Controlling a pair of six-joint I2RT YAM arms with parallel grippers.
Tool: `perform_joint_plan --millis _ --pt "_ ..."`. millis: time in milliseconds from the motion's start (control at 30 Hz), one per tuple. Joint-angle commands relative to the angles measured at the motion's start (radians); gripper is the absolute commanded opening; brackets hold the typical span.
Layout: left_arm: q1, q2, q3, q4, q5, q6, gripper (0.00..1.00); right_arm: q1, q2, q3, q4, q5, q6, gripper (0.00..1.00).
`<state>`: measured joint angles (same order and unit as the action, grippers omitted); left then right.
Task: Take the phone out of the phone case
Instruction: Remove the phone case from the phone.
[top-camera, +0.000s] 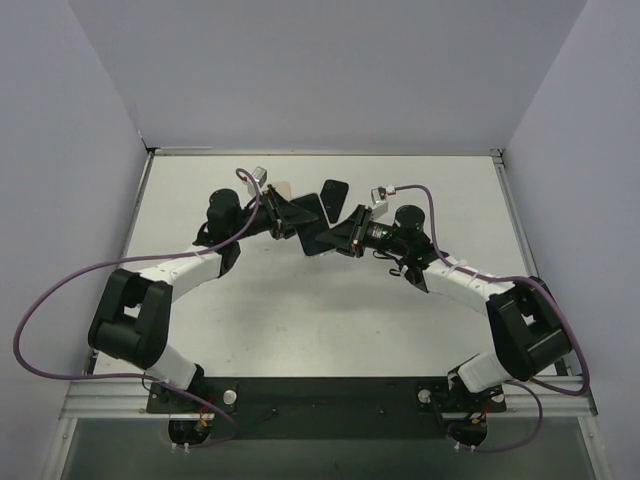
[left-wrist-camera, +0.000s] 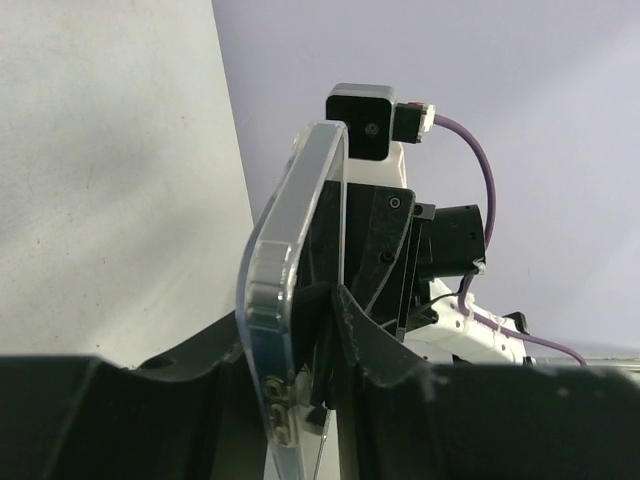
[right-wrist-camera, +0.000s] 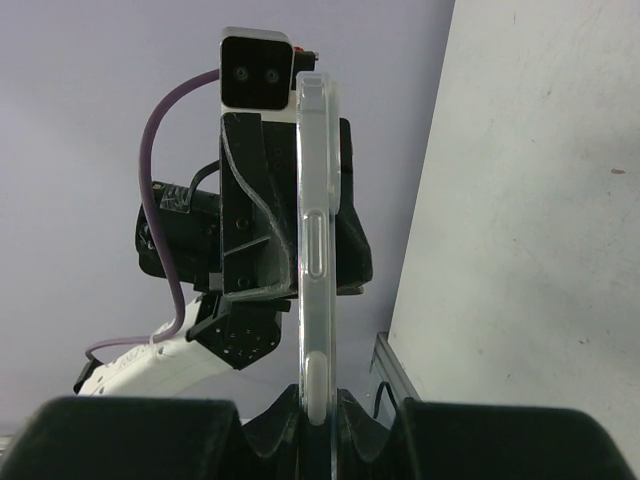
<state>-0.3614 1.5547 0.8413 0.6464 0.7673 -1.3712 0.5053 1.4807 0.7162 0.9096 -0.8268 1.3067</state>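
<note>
Clear phone case (right-wrist-camera: 318, 140) — edge-on, side buttons (right-wrist-camera: 314, 245)

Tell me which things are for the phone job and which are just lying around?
For the job: clear plastic phone case; left hand gripping it; right hand gripping it.
Just lying about: black phone; beige object.

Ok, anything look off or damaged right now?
Only one thing: the clear case, held on edge between the left hand and right hand, looks bowed along its side in the left wrist view, yet straight in the right wrist view. Possibly flexing under the grip. No cracks or spills visible.
</note>
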Motion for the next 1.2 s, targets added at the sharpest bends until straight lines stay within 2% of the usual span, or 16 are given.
perform_joint_plan --millis 0,33,67,100,167,200,233,367,467,567,633,833,933,1033,1100,1167 --pt "0.002 -0.033 0.010 0.056 0.007 0.037 0.13 0.010 -0.017 0.005 -0.030 -0.017 -0.035 0.00" --pt "0.012 -0.031 0.008 0.058 0.012 0.034 0.00 0.006 -0.031 0.005 -0.066 -0.014 -0.068 0.00" --pt "0.018 -0.031 0.008 0.062 0.015 0.034 0.00 0.004 -0.039 0.008 -0.107 -0.006 -0.087 0.00" --pt "0.025 -0.034 0.002 0.070 0.018 0.034 0.00 0.001 -0.048 0.006 -0.177 0.008 -0.105 0.24" --pt "0.044 -0.041 -0.004 0.071 0.017 0.035 0.00 -0.007 -0.088 -0.007 -0.234 0.046 -0.153 0.45" --pt "0.048 -0.041 -0.008 0.073 0.020 0.037 0.00 -0.010 -0.100 -0.011 -0.279 0.055 -0.165 0.65" --pt "0.058 -0.041 -0.008 0.075 0.020 0.034 0.00 -0.013 -0.126 -0.012 -0.300 0.070 -0.179 0.73" --pt "0.062 -0.042 -0.004 0.097 0.032 0.024 0.00 -0.046 -0.166 -0.008 -0.383 0.075 -0.242 0.80" --pt "0.062 -0.050 -0.004 0.104 0.035 0.017 0.00 -0.053 -0.163 0.005 -0.393 0.057 -0.248 0.78" --pt "0.062 -0.054 -0.004 0.107 0.032 0.011 0.00 -0.054 -0.143 0.003 -0.338 0.040 -0.219 0.69" --pt "0.064 -0.056 -0.007 0.116 0.029 -0.002 0.00 -0.053 -0.120 -0.001 -0.255 0.022 -0.169 0.57" --pt "0.064 -0.053 -0.016 0.154 0.029 -0.032 0.00 -0.045 -0.062 -0.021 -0.052 0.009 -0.046 0.51" --pt "0.064 -0.048 -0.016 0.173 0.035 -0.040 0.00 -0.037 -0.042 -0.020 -0.029 0.006 -0.035 0.41" --pt "0.064 -0.044 -0.016 0.190 0.033 -0.048 0.00 -0.039 -0.027 -0.047 0.061 0.002 0.025 0.24" --pt "0.064 -0.042 -0.021 0.213 0.030 -0.058 0.00 -0.039 -0.010 -0.066 0.179 0.002 0.115 0.03" --pt "0.064 -0.036 -0.030 0.269 0.026 -0.089 0.00 -0.036 0.021 -0.089 0.304 0.017 0.227 0.00"
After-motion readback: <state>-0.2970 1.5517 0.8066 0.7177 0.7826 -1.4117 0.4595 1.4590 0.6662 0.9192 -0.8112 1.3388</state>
